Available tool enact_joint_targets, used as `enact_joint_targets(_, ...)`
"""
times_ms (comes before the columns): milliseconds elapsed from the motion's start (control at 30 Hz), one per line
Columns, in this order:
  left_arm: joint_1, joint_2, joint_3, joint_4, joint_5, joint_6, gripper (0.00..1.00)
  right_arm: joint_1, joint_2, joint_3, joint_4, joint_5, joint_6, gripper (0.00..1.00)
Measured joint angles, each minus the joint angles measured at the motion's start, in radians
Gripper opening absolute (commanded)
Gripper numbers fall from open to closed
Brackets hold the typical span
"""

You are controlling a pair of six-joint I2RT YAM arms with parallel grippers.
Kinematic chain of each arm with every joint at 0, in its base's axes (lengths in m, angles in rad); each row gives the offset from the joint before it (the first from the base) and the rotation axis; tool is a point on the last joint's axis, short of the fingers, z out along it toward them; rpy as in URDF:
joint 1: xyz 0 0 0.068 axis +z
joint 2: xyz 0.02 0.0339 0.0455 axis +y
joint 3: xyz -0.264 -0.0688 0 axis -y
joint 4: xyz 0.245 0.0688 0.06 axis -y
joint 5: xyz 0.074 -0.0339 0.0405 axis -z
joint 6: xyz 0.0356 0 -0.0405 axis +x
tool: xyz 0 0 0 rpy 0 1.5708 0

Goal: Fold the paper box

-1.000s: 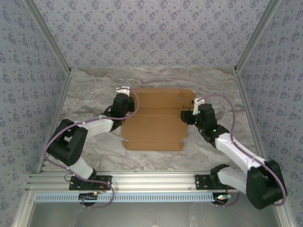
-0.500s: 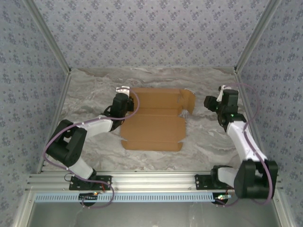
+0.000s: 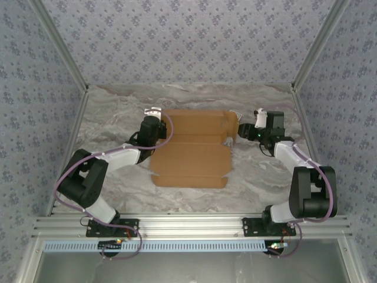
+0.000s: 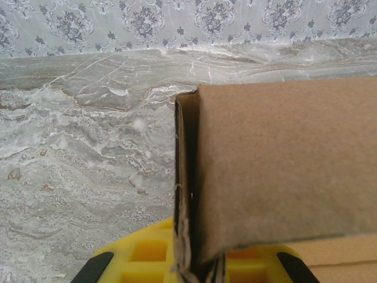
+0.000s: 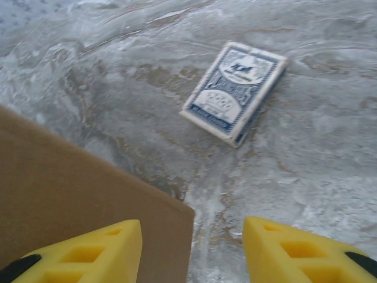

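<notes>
Where it lies: the paper box (image 3: pixel 191 150) sits mid-tabletop (image 3: pixel 118 112), between the two arms.
Done so far: we see a side wall raised at the far-left corner and a flap (image 3: pixel 233 127) standing at the far right.
Left to do: we judge most of it, since the broad near panels lie flat, unfolded and untucked.
Left gripper (image 4: pixel 194 265): its jaws appear closed on the raised wall of the paper box.
Right gripper (image 5: pixel 191 253): jaws open and holding nothing, with the flap's corner just beside one finger.
Materials: plain brown cardboard, matte and fibrous, with creased fold lines and a doubled edge. The finger pads are yellow and gridded, and the tabletop is marbled grey.
Nearby: a blue-and-white card pack (image 5: pixel 234 91), flat and rectangular, lying apart from the box.
</notes>
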Motion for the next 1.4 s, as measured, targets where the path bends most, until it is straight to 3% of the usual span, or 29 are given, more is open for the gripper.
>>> enact_joint_targets(600,0.0,0.0,0.0,0.0,0.0,0.0,0.0,0.089,0.014,-0.03,0.074,-0.089,-0.156,0.46)
enact_joint_targets(867,0.002,0.0,0.0,0.0,0.0,0.0,0.0,0.109,0.053,0.014,0.09,-0.098,-0.223,0.45)
enact_joint_targets(1167,0.006,0.0,0.0,0.0,0.001,0.0,0.0,0.137,0.11,0.058,0.108,-0.105,-0.277,0.52)
enact_joint_targets(1400,0.006,0.0,0.0,0.0,0.0,0.0,0.0,0.164,0.172,0.111,0.118,-0.094,-0.3,0.49)
